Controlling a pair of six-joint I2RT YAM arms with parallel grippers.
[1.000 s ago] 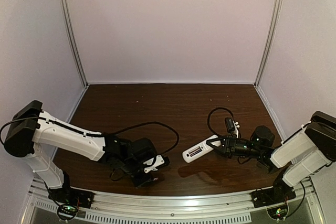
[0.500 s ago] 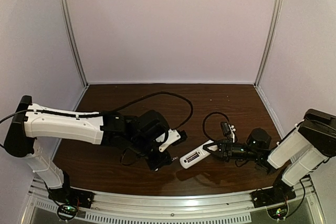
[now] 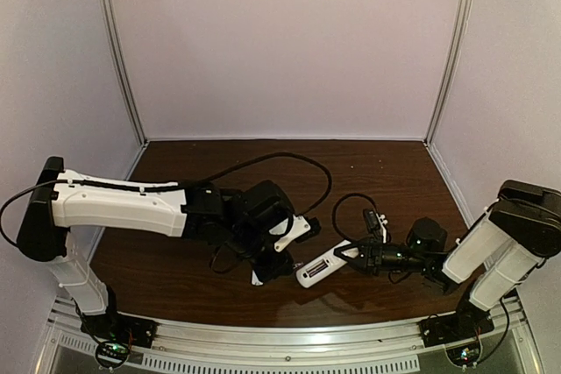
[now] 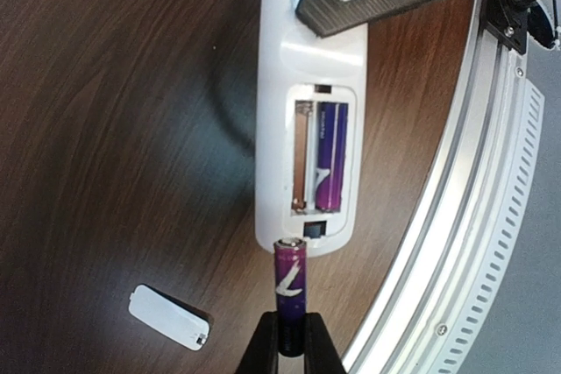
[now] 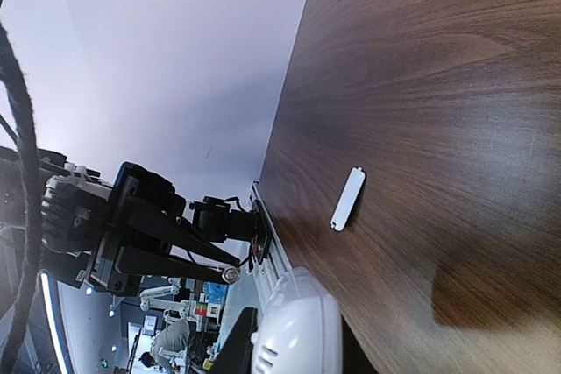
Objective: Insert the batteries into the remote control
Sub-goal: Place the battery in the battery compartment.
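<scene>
The left gripper (image 4: pixel 290 341) pinches the held battery (image 4: pixel 291 272) just off the remote control (image 4: pixel 323 57) end; seated battery (image 4: pixel 331 157) beside the empty bay (image 4: pixel 301 157) — align, then press flat. The right gripper (image 3: pixel 349 254) apparently clamps the remote's far end.

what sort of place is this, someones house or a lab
Most likely a robot lab work cell, not a house: a wooden table boxed in by plain pale panels on metal posts, with a left arm and right arm bolted to a rail at its near edge.
</scene>
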